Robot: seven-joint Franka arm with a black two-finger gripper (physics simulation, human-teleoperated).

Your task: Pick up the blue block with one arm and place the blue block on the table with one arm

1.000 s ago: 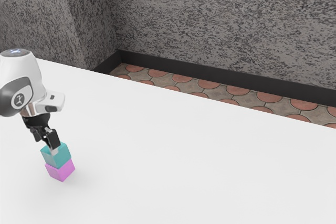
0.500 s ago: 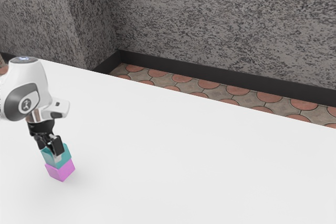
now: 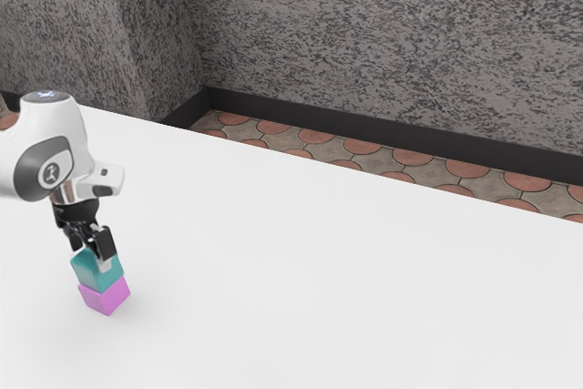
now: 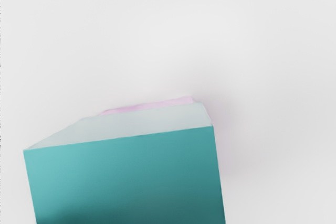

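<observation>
In the exterior view my gripper is low over the teal-blue block, its two fingers apart and open. One fingertip overlaps the block's upper part; the other finger is by its upper left edge, its tip hidden. The blue block sits on top of a pink block, which stands on the white table. From the wrist camera, the blue block is large and close under my hand, off to one side of centre, and a thin strip of the pink block shows past its pale side.
The table's far edge runs slanting across the exterior view, with a tiled floor and a dark skirting strip beyond it. A speckled grey wall rises behind.
My hand has moved a little toward the exterior view's right since a second ago. It dipped to the block, then rose slightly. The two blocks remain stacked.
</observation>
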